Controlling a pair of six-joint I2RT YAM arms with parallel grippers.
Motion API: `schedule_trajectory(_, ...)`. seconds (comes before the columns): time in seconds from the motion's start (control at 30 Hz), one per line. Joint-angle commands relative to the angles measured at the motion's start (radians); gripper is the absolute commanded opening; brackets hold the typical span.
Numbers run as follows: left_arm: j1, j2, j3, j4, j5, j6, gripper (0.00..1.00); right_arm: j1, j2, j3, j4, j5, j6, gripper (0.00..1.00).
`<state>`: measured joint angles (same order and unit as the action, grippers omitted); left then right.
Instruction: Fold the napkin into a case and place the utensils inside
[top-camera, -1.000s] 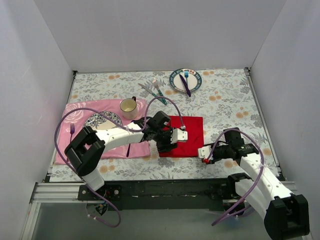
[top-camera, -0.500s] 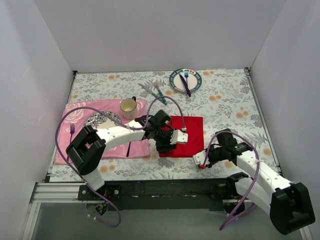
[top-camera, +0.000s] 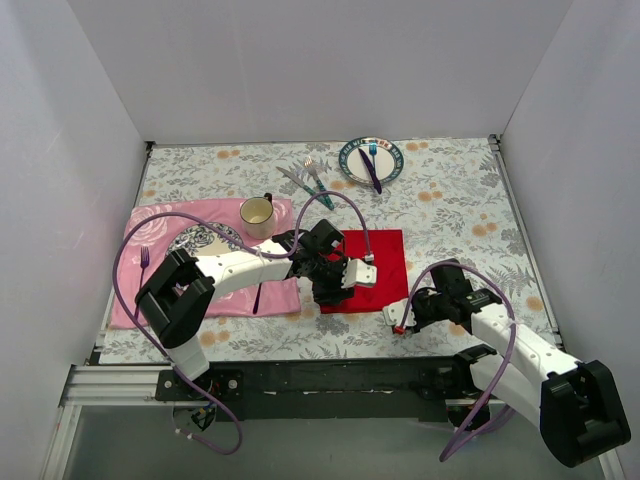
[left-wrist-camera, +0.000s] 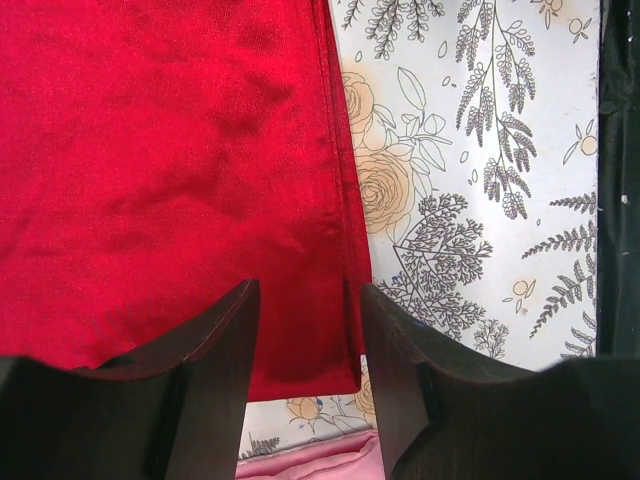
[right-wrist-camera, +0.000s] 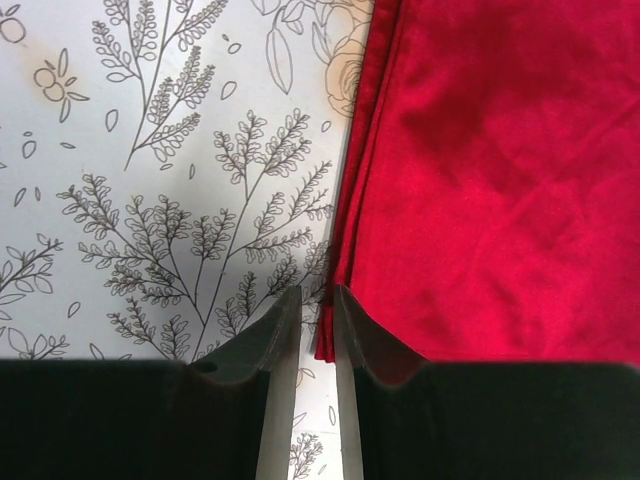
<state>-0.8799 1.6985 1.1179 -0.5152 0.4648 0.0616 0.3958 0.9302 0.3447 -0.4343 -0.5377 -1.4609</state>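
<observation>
- Napkin (top-camera: 388, 265): flat on the floral table (top-camera: 450, 200), centre-near, just right of the pink placemat (top-camera: 150, 275).
- Left gripper (left-wrist-camera: 305, 290): low over the napkin's near-left corner. Jaws apart with a clear gap, straddling the near edge. Cloth lies flat below, no pinch seen.
- Right gripper (right-wrist-camera: 313, 295): at the napkin's near-right corner. Jaws almost together. The layered cloth edge sits in the narrow slit; cannot tell whether it is pinched.
- Utensils (top-camera: 313, 182): teal-handled fork and knife side by side on the table, far of the napkin, between the cup (top-camera: 258, 213) and the far plate (top-camera: 352, 172). Well apart from both grippers.
</observation>
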Motion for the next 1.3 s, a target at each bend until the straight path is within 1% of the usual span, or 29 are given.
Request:
schedule_trajectory(0.0,0.002,-0.01,0.017,0.012,0.032,-0.014,0.44,0.011,-0.016,-0.006,0.054,0.007,0.034,0.27)
schedule_trajectory(0.27,0.002,-0.01,0.006,0.026,0.02,-0.019,0.45,0.026,-0.004,-0.003,0.078,0.024,0.053,0.26)
schedule_trajectory(0.4,0.002,-0.011,0.003,0.023,0.012,-0.013,0.46,0.034,0.001,-0.018,0.098,0.041,0.048,0.22)
schedule_trajectory(0.53,0.002,-0.011,-0.001,0.023,0.009,-0.006,0.47,0.048,0.002,-0.023,0.108,0.051,0.048,0.21)
schedule_trajectory(0.63,0.002,-0.01,-0.004,0.021,0.006,-0.005,0.45,0.054,0.002,-0.019,0.111,0.061,0.062,0.11)
schedule_trajectory(0.67,0.002,-0.011,-0.006,0.023,0.006,-0.003,0.45,0.055,0.004,-0.015,0.111,0.065,0.065,0.06)
schedule_trajectory(0.73,0.002,-0.01,-0.007,0.02,0.003,0.004,0.43,0.06,0.002,-0.01,0.117,0.071,0.083,0.02)
schedule_trajectory(0.87,0.002,-0.01,-0.009,0.018,-0.008,0.02,0.42,0.064,-0.011,-0.006,0.15,0.093,0.132,0.01)
schedule_trajectory(1.1,-0.002,0.0,-0.001,0.032,-0.026,0.032,0.4,0.067,-0.039,-0.015,0.17,0.104,0.16,0.01)
schedule_trajectory(1.17,-0.011,-0.002,-0.009,0.032,-0.029,0.05,0.41,0.066,-0.054,-0.019,0.175,0.104,0.162,0.01)
schedule_trajectory(1.27,-0.027,-0.016,-0.023,0.032,-0.035,0.063,0.43,0.066,-0.065,-0.023,0.178,0.101,0.165,0.01)
